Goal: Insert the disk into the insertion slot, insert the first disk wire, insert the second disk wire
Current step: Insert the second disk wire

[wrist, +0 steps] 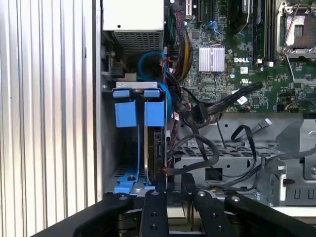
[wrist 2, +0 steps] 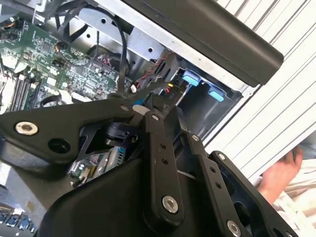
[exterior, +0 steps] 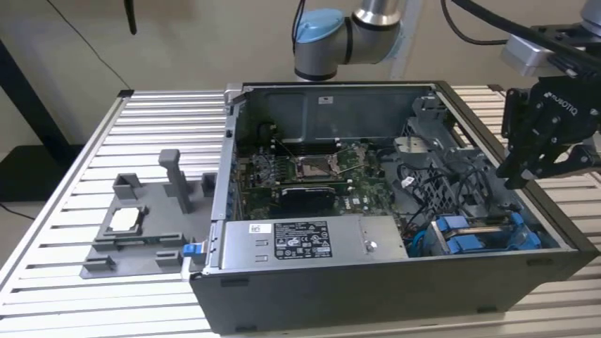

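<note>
In the exterior view, left to right: the fixture (exterior: 141, 232) stands on the surface (exterior: 169, 105), the case (exterior: 376, 296) lies open, the disk (wrist: 157, 143) sits edge-on in the slot (exterior: 479, 239), so that step looks done, and the gripper (exterior: 519, 176) above it has fingers part open and empty, with both wire steps judged outstanding.

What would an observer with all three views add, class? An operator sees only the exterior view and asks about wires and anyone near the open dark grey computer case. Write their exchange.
Operator: Are any wires unplugged?
Observer: Seemingly. In the first wrist view a flat black connector on black cables lies free beside the grey metal drive cage with bright blue plastic tabs.
Operator: Is anyone near the dark grey computer case?
Observer: Yes. In the second wrist view a person's hand shows beyond the case wall, beside the ribbed silver table.
</note>
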`<state>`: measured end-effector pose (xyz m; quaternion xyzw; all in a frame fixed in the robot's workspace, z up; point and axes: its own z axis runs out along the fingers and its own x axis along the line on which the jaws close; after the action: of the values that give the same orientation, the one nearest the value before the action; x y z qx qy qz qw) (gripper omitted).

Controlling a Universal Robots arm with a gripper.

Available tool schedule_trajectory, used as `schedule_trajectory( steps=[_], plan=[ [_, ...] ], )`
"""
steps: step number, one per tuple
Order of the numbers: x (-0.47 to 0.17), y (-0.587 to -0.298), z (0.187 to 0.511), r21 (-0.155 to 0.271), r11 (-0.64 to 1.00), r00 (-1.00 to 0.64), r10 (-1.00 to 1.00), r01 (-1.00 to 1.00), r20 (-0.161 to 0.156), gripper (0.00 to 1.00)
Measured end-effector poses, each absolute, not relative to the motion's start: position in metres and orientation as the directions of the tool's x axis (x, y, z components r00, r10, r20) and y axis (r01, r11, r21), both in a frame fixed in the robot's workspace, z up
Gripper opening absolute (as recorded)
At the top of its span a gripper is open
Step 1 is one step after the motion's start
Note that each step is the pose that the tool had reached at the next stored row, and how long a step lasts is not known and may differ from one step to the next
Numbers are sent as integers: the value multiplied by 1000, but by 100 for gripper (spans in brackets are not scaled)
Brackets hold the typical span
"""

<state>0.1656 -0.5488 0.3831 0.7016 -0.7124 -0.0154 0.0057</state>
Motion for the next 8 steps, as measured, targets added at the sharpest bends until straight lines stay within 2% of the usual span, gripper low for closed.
schedule_trajectory(
  steps=[8],
  plan=[
    [158, -537, 383, 30, 15, -16, -1000, -999, -14, 27]
  ],
)
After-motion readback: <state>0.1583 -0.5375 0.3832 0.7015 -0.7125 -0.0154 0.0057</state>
